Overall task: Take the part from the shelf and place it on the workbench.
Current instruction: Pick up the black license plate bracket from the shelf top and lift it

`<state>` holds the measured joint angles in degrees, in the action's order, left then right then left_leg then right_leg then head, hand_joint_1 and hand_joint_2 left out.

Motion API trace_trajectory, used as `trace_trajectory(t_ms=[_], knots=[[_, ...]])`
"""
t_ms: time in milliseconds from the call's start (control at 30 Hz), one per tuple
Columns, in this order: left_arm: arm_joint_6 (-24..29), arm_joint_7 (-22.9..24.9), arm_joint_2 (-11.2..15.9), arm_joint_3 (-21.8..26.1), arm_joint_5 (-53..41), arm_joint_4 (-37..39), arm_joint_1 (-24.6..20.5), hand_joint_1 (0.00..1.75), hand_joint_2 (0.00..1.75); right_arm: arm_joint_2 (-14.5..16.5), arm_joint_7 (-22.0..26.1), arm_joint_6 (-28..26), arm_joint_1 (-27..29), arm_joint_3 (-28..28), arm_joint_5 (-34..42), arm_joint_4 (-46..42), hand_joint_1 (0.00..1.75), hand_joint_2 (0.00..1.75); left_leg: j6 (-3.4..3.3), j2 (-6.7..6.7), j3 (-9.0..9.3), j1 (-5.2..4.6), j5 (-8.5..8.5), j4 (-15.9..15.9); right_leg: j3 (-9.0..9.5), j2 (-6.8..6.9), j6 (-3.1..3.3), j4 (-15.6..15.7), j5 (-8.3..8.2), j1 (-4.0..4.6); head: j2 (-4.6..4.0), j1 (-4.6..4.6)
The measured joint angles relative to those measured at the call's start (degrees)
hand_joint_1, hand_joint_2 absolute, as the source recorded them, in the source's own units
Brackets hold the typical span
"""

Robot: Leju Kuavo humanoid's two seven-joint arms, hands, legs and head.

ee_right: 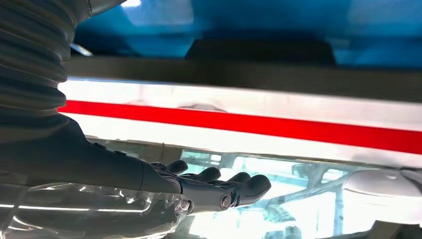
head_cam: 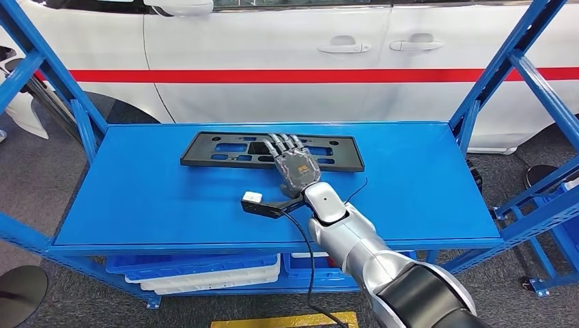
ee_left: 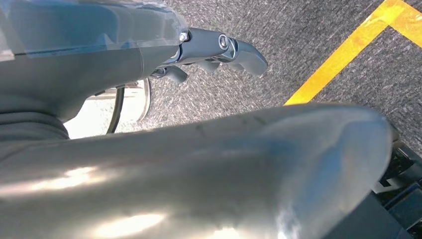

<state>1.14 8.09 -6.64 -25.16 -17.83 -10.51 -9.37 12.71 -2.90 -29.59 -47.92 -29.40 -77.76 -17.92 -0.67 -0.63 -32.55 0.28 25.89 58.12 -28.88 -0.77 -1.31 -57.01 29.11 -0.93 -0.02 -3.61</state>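
Fingers (head_cam: 285, 145) of the right hand (head_cam: 295, 166) lie flat and spread over the black part (head_cam: 225, 152) on the blue shelf (head_cam: 136, 198), gripping nothing; curling too shallowly could push it away.

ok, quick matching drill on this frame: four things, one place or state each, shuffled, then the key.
Things:
1. black part
2. right hand
3. left hand
4. white trays

Places or states:
A. hanging over grey floor near a yellow line
B. lying flat on the blue shelf top
C. stacked on the shelf level below
D. fingers stretched out over the part's middle, palm down

Pairs: 1-B, 2-D, 3-A, 4-C
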Motion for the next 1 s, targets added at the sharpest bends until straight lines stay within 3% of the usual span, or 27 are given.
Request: trace_trajectory(t_ms=[800, 1000], knots=[[0.79, -0.52, 0.00, 0.04, -0.67, 0.00, 0.02, 0.00, 0.00, -1.25, -5.94, 2.08, 0.82, 2.49, -2.12, 1.38, 0.00, 1.75, 0.00, 0.00, -0.01, 0.00, 0.00, 0.01, -0.03, -0.01, 0.00, 0.01, 0.00, -0.01, 0.00, 0.00], [0.84, -0.93, 0.00, 0.05, -0.90, 0.00, 0.07, 0.00, 0.00, -1.73, -9.65, 3.93, 1.04, 3.21, -2.92, 1.63, 0.00, 1.75, 0.00, 0.01, 0.05, 0.00, 0.00, 0.00, 0.01, -0.01, 0.00, 0.02, 0.00, -0.01, 0.00, 0.00]])
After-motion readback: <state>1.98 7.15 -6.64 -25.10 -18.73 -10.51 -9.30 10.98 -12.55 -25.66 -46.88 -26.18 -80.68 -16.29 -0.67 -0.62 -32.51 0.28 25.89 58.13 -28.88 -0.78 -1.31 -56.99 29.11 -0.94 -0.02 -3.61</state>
